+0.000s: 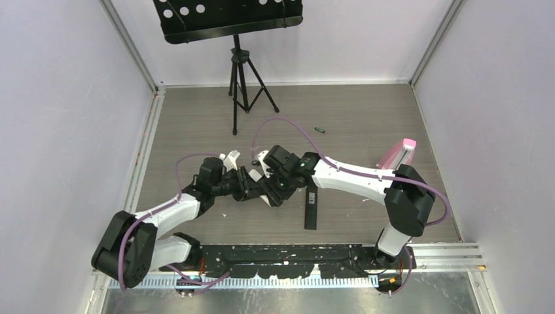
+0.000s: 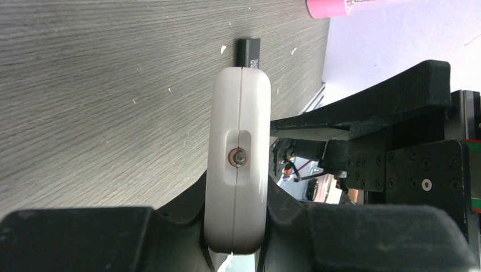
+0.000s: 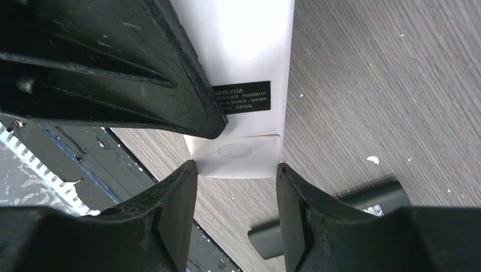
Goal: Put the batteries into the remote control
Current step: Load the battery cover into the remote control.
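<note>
A white remote control (image 2: 238,141) is held edge-on above the table, with my left gripper (image 2: 235,226) shut on its sides. In the right wrist view its labelled back (image 3: 249,62) faces the camera. My right gripper (image 3: 235,170) straddles the remote's end, a fingertip touching each side edge. In the top view both grippers, left (image 1: 241,185) and right (image 1: 269,190), meet at mid-table and hide most of the remote. One small dark-green battery (image 1: 320,130) lies on the table far behind them.
A black remote (image 1: 311,207) lies on the table just right of the grippers, its end also showing as the black remote (image 3: 340,218). A pink box (image 1: 397,154) sits at the right. A black music stand's tripod (image 1: 243,85) stands at the back.
</note>
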